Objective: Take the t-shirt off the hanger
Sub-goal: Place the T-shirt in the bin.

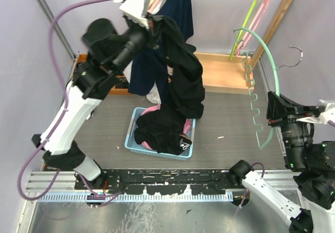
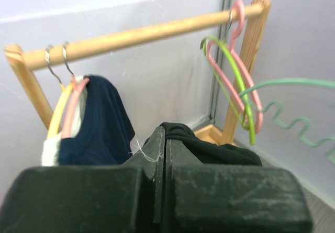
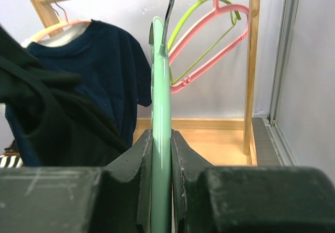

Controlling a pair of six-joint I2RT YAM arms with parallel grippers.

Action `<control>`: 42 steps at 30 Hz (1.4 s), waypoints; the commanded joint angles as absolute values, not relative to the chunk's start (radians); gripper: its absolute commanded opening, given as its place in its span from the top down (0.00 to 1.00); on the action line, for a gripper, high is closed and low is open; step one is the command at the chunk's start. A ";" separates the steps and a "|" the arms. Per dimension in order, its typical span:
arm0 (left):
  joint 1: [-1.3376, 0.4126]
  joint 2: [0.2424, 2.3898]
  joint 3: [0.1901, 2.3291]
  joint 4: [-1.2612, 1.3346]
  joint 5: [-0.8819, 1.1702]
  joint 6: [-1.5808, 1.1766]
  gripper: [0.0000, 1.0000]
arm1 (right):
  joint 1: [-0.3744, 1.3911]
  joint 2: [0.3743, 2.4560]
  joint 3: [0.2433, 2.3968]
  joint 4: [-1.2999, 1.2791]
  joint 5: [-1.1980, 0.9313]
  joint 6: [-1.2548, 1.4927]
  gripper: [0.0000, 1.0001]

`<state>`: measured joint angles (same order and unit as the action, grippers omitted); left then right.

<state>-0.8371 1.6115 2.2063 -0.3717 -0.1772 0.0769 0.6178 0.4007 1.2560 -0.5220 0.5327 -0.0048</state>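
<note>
My left gripper is raised high at the back and shut on a black t-shirt, which hangs down from it to the blue basket. In the left wrist view the black cloth bulges out past the shut fingers. My right gripper is shut on a mint green hanger, bare and held apart from the shirt at the right. In the right wrist view the green hanger runs up between the fingers.
A blue basket on the table holds dark and pink clothes. A wooden rack at the back carries a navy t-shirt on a pink hanger and empty pink and lime hangers.
</note>
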 commanded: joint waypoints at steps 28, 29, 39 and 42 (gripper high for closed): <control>-0.873 1.278 2.186 -0.417 0.064 -0.217 1.00 | 0.618 0.528 1.157 -0.325 0.461 0.047 0.99; -0.872 1.278 2.156 -0.413 0.066 -0.229 1.00 | 0.619 0.528 1.153 -0.324 0.459 0.048 0.99; -0.881 1.159 1.776 -0.339 -0.007 -0.299 1.00 | 0.619 0.530 1.115 -0.306 0.456 0.055 0.99; -0.898 1.136 1.654 -0.341 -0.043 -0.298 1.00 | 0.618 0.534 1.097 -0.295 0.456 0.059 1.00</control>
<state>-0.8783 1.1801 1.7649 -0.3943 0.0036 -0.2745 0.6178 0.5285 1.1065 -0.4107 0.4656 0.0422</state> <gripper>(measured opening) 0.011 0.220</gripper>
